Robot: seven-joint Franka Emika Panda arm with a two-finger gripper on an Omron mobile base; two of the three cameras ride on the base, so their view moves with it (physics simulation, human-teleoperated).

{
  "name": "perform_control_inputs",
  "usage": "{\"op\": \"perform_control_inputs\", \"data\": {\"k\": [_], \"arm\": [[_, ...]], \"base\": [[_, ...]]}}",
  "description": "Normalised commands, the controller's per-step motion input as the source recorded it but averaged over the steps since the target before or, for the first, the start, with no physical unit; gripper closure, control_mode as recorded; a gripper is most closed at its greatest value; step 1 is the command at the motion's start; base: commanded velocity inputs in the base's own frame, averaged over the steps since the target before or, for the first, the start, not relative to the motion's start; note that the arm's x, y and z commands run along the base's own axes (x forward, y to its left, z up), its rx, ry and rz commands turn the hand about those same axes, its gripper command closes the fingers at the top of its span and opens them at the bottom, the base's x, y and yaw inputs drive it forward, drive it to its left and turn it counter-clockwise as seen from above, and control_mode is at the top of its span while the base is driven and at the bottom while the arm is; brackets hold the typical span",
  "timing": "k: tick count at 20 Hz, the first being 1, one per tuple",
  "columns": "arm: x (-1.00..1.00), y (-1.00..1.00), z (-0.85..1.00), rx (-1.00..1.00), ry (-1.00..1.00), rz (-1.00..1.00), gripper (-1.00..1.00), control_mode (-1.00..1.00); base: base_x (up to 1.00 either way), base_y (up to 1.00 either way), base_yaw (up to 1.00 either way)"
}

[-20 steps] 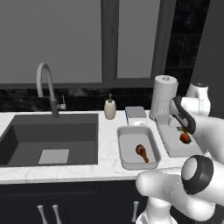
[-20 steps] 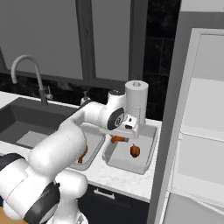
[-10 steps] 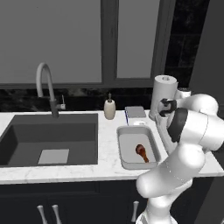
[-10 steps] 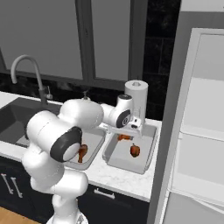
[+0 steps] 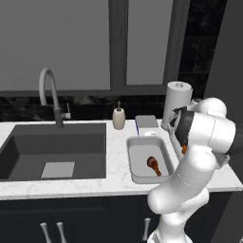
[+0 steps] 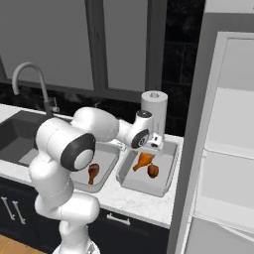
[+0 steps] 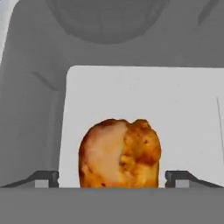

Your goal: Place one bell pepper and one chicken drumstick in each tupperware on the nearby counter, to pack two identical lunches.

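Drumstick (image 6: pixel 142 160) released: bright orange, it now lies in the right-hand tupperware (image 6: pixel 167 183) beside a darker pepper (image 6: pixel 153 171), where a second ago I had it pinched above the tub. My gripper (image 6: pixel 155 144) hangs just over it, fingers (image 7: pixel 180 177) spread wide and clear of the meat. Judging from here, this lunch is packed; the left tub (image 5: pixel 135 173) on the counter (image 5: pixel 117 148) holds only a dark drumstick (image 5: pixel 154 164).

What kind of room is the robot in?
It looks like a kitchen. There is a dark sink with a curved tap set in a white marble-look counter, and chicken drumsticks lie in grey tupperware tubs.
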Motion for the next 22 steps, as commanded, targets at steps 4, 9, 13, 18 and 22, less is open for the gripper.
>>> {"op": "perform_control_inputs", "data": {"k": [4, 9, 13, 18, 22], "arm": [[-0.87, 0.14, 0.97, 0.0, -0.1, 0.0, -1.0, -1.0], [-1.0, 0.15, 1.0, 0.0, -0.05, 0.0, -1.0, -1.0], [-1.0, 0.3, 1.0, -0.07, -0.02, 0.0, -1.0, -1.0], [-1.0, 0.73, 0.86, -0.22, -0.11, 0.01, -1.0, -1.0], [-1.0, 0.78, 0.36, -0.21, -0.23, 0.08, -1.0, -1.0]], "base": [[0.0, 0.0, 0.0], [0.0, 0.0, 0.0], [0.0, 0.0, 0.0], [0.0, 0.0, 0.0], [0.0, 0.0, 0.0]]}}
